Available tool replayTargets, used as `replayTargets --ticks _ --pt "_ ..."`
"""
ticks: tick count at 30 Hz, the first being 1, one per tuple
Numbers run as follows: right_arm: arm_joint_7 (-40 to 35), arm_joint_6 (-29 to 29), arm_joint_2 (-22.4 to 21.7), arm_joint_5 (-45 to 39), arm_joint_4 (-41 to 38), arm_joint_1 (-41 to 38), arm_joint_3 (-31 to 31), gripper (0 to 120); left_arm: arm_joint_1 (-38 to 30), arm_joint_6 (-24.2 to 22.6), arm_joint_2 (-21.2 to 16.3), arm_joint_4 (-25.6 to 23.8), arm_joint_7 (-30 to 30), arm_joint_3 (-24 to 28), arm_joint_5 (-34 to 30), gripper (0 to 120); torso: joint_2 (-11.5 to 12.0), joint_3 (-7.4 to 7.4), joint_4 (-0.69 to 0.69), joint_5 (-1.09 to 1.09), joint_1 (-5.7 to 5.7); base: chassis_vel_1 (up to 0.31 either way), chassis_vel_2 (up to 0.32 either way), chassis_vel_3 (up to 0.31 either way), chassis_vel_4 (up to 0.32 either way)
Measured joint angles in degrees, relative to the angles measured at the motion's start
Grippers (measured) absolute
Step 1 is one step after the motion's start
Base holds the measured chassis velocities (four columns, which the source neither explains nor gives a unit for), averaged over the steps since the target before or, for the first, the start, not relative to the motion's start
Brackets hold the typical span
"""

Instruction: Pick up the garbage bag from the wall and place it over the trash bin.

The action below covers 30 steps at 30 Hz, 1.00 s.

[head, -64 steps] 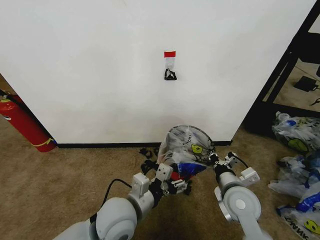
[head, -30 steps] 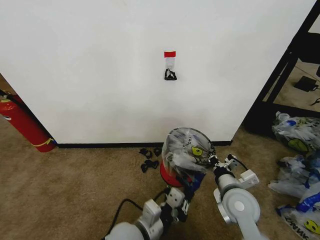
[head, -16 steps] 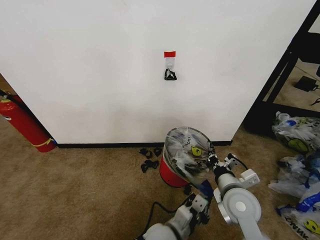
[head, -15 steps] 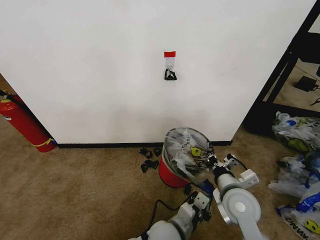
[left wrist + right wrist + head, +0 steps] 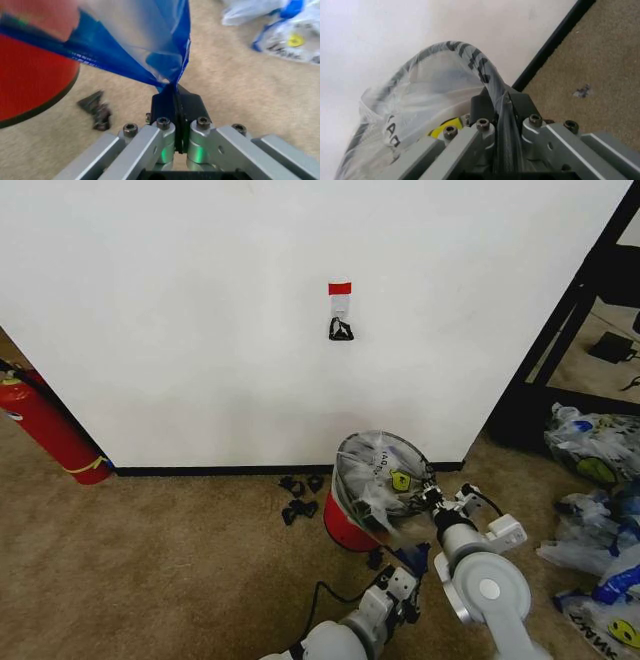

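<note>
The garbage bag (image 5: 385, 475), thin white plastic with a yellow smiley face, is stretched over the mouth of the trash bin (image 5: 345, 525), a red bin with a dark rim standing close to the wall (image 5: 200, 330). My right gripper (image 5: 432, 498) is shut on the bag at the bin's right rim; the right wrist view has the gripper (image 5: 497, 99) pinching plastic (image 5: 430, 93) against the dark rim. My left gripper (image 5: 405, 575), low in front of the bin, is shut (image 5: 175, 92) on the bag's blue handle (image 5: 150, 56), which is pulled taut beside the red bin (image 5: 35, 75).
A red fire extinguisher (image 5: 45, 430) leans at the left by the black baseboard. Black clips (image 5: 298, 498) lie on the carpet left of the bin. Heaped smiley bags (image 5: 600, 510) lie at the right. A hook (image 5: 342, 328) under red tape (image 5: 340, 287) is on the wall.
My left gripper has drawn back from beside the bin to low in front of it, pulling the blue handle down. The bin's red side has come into view. The right gripper has stayed at the rim.
</note>
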<state>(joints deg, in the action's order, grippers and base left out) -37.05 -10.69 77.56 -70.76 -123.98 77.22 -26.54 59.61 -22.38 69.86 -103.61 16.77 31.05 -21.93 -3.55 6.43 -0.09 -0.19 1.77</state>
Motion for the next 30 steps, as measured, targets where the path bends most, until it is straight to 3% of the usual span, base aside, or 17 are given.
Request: replayTargets --ticks 10,17,19,22,26,30 --pt "0.08 0.03 -0.02 -0.16 -2.14 1.74 -0.01 1 1.78 -0.12 -0.04 -0.38 2.05 -2.22 0.42 0 0.00 0.00 -0.01 -0.02 0.00 0.000 0.000 0.000 0.000" --pt "0.44 0.39 -0.41 0.35 -0.06 0.58 -0.74 1 5.83 0.51 -7.94 -9.27 0.40 -4.86 1.37 30 0.00 0.00 0.03 -0.07 0.00 0.000 0.000 0.000 0.000" --pt "0.50 0.44 -0.41 0.49 0.26 0.38 -0.80 1 6.23 1.58 -8.78 -10.12 0.33 -5.87 0.95 33 0.00 0.00 0.02 -0.05 0.00 0.000 0.000 0.000 0.000" --pt "0.64 0.52 -0.26 1.01 1.18 0.01 -0.84 1 6.75 5.03 -10.75 -12.59 0.77 -8.45 -2.19 45 0.00 0.00 0.01 -0.07 0.00 0.000 0.000 0.000 0.000" --pt "0.96 0.70 -0.34 1.86 2.10 -0.33 -0.86 1 8.06 6.04 -14.65 -17.82 0.05 -12.88 -5.90 58 0.00 0.00 -0.01 -0.06 0.00 0.000 0.000 0.000 0.000" --pt "1.68 0.84 -0.91 3.71 2.45 -0.31 -0.74 1 8.35 5.07 -19.36 -27.89 0.14 -21.19 -14.10 73 0.00 0.00 0.04 -0.04 0.00 0.000 0.000 0.000 0.000"
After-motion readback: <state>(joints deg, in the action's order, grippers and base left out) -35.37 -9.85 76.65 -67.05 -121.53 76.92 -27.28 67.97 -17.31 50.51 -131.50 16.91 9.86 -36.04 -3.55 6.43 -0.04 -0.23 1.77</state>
